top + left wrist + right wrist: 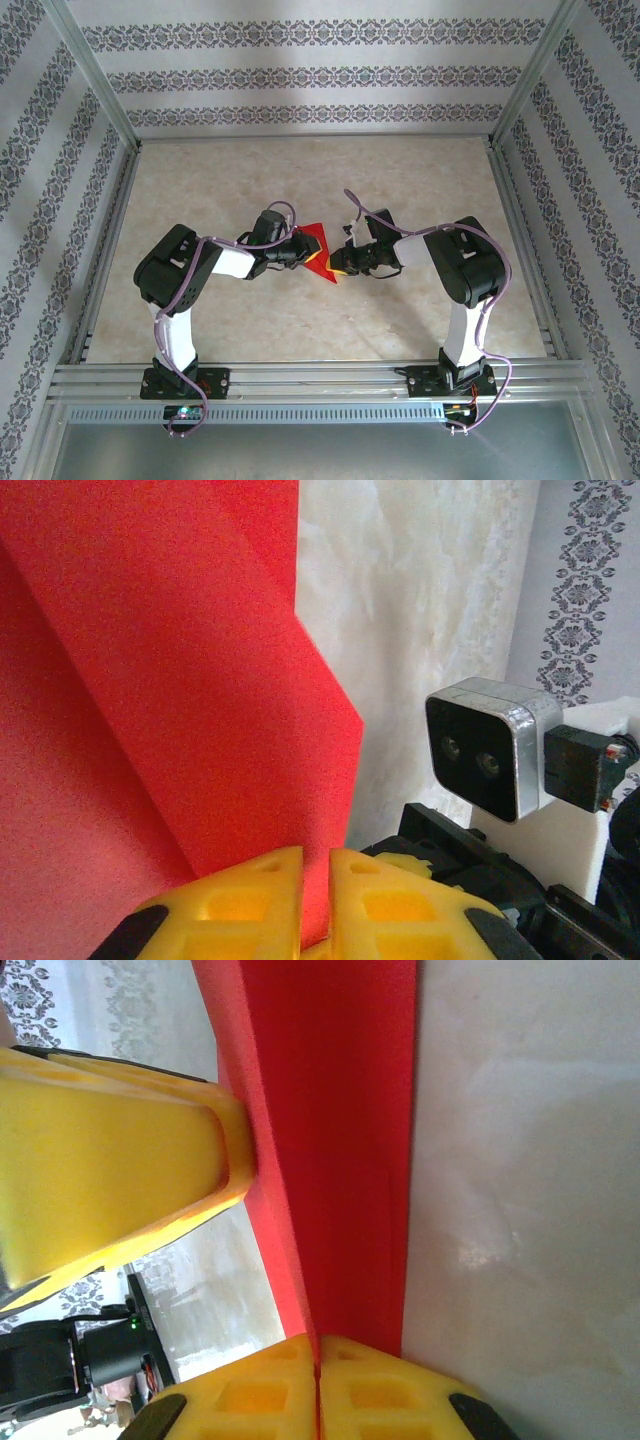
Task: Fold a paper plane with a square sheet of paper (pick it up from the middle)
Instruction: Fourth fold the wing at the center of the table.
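Too small from above to read the creases of the paper plane (317, 238), half covered by the left gripper (303, 251) and right gripper (338, 264); cropped at the top in both wrist views.

No text, label, brand or number can be read: the paper (317, 240) is blank, and the walls (300, 75) bear only ornament.

There is one red paper (316, 240), one table (300, 170), and two arms, the left arm (180, 270) and right arm (470, 265), carrying two tools, the left tool (300, 251) and right tool (337, 266).
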